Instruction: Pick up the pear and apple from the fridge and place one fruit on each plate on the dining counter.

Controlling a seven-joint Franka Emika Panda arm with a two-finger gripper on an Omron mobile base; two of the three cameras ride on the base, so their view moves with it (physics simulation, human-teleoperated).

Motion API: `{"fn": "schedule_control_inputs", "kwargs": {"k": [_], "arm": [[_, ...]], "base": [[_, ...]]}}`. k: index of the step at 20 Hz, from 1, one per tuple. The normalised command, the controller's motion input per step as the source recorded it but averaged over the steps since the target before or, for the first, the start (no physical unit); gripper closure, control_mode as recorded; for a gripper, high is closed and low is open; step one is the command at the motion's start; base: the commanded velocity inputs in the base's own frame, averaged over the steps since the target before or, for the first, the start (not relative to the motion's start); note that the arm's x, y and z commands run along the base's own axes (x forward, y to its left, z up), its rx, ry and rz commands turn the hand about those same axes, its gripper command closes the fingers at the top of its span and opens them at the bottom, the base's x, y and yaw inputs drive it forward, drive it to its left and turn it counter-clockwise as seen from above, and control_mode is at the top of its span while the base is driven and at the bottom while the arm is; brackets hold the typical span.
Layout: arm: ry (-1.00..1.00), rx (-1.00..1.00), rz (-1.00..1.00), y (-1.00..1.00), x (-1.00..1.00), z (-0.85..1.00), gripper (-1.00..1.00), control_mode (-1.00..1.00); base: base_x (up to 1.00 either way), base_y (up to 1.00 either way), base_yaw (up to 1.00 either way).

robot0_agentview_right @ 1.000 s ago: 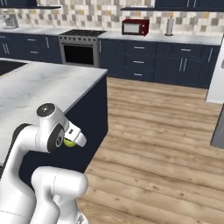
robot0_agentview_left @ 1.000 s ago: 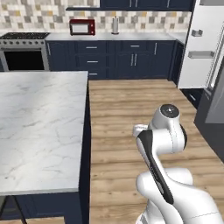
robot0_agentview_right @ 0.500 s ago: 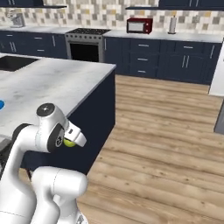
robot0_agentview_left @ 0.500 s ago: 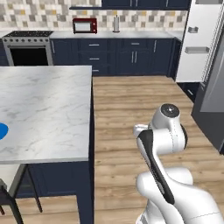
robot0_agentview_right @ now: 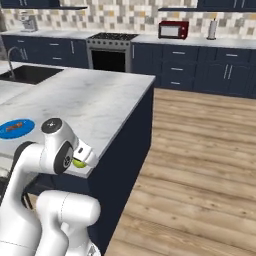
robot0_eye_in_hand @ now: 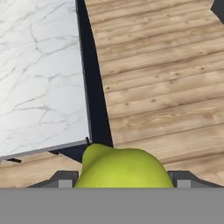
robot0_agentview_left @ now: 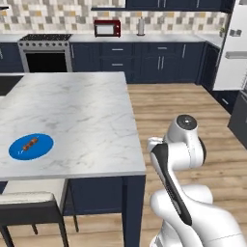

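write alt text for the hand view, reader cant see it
A yellow-green pear sits at the bottom of the view, held between the pincer fingertips. Beyond it, the corner of the white marble dining counter with its navy base lies at left, and wood plank floor fills the right.

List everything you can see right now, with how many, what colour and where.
pear: one, yellow-green, held in the gripper
plate: one, bright blue, on the dining counter, a small brown item on it
dining counter: one, white marble top, navy base
stool: one, pale cushion, dark legs, at the counter's near edge
microwave: one, red, wall counter
stove: one, far wall
sink: one, dark, in the marble top
gripper: one, shut on the pear
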Motion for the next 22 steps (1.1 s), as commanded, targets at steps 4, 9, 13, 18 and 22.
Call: {"fn": "schedule_control_inputs", "kwargs": {"k": [4, 9, 13, 18, 22], "arm": [[0.0, 0.0, 0.0, 0.0, 0.0, 0.0, 1.0, 1.0], [0.0, 0.0, 0.0, 0.0, 0.0, 0.0, 1.0, 1.0], [0.0, 0.0, 0.0, 0.0, 0.0, 0.0, 1.0, 1.0], [0.0, 0.0, 0.0, 0.0, 0.0, 0.0, 1.0, 1.0], [0.0, 0.0, 0.0, 0.0, 0.0, 0.0, 1.0, 1.0]], "base": [[0.1, 0.48, 0.0], [0.22, 0.48, -0.03], [0.26, 0.47, -0.1], [0.36, 0.38, -0.15], [0.36, 0.4, -0.15]]}}
